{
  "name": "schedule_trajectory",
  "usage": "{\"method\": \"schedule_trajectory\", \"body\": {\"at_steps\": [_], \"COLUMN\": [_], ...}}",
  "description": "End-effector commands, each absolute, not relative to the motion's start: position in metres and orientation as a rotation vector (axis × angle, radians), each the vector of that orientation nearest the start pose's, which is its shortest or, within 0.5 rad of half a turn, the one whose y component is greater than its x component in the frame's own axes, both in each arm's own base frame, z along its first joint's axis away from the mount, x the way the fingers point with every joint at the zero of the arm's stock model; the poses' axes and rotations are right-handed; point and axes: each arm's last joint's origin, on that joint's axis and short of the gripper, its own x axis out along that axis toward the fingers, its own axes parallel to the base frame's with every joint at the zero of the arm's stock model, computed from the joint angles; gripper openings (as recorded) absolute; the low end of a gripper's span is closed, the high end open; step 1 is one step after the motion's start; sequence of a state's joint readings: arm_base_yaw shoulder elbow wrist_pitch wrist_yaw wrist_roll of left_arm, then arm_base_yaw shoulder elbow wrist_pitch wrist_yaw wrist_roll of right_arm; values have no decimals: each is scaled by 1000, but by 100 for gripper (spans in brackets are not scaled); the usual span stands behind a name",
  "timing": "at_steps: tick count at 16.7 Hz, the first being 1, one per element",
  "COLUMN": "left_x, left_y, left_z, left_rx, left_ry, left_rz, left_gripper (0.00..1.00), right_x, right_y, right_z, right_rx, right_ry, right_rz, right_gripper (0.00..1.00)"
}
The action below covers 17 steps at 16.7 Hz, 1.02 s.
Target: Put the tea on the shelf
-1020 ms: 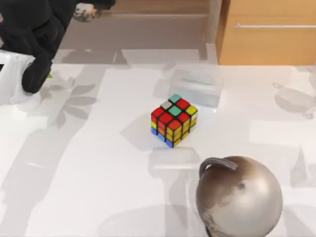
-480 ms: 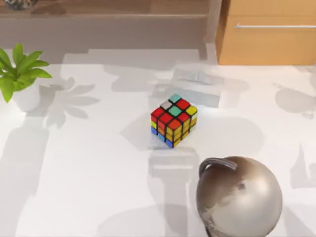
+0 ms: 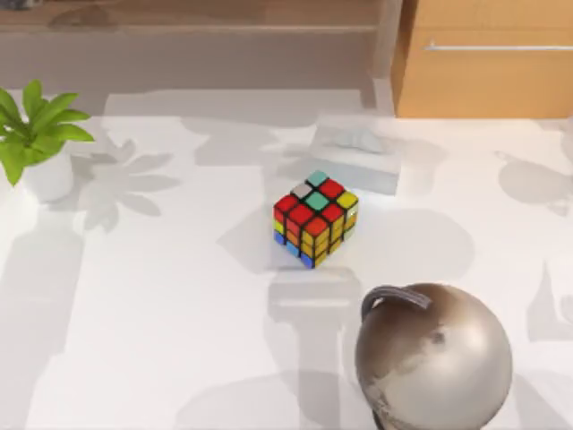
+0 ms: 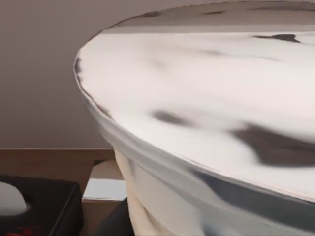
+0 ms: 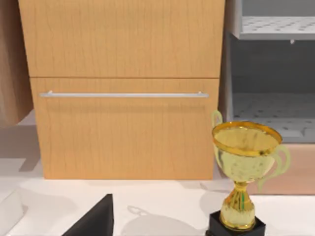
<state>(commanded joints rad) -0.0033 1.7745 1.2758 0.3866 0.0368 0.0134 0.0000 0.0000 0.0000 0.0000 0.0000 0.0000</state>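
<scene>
The tea [image 4: 206,98] is very close under the left wrist camera. You see its round white lid from the side, tilted in that view, and a bit of the pale beige cup wall below it. Behind it is a brown wooden board, which I judge is the shelf [image 3: 224,13], so the cup is probably at the shelf already, near the far left of the top view. You cannot tell from this whether it stands firmly on the board. For the left arm and the right arm alike, you cannot tell how the jaws stand. The right wrist camera looks at the cabinet [image 5: 123,98] and a gold trophy [image 5: 243,172], far from the work. I judge the cup is full, so rather heavy for its size, with a thin smooth plastic wall that bends under pressure and slips easily. If you must hold it, take it on the body a little under the lid, not on the lid itself, press gently and keep it upright.
</scene>
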Motion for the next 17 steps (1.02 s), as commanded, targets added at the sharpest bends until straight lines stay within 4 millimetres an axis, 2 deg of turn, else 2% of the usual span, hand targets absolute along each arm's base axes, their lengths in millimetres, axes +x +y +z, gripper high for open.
{"method": "schedule_trajectory", "body": {"at_steps": [9,14,17], "left_x": [456,459,459], "left_y": [3,2,2], "left_z": [256,254,254], "left_rx": [-6,-6,-6], "left_ry": [112,108,108], "left_rz": [-19,-21,-21], "left_gripper": [0,0,23], "right_x": [106,106,106], "right_y": [-1,-1,-1], "right_z": [160,160,160], "right_rx": [0,0,0], "right_ry": [0,0,0], "right_rz": [0,0,0], "right_gripper": [100,100,100]}}
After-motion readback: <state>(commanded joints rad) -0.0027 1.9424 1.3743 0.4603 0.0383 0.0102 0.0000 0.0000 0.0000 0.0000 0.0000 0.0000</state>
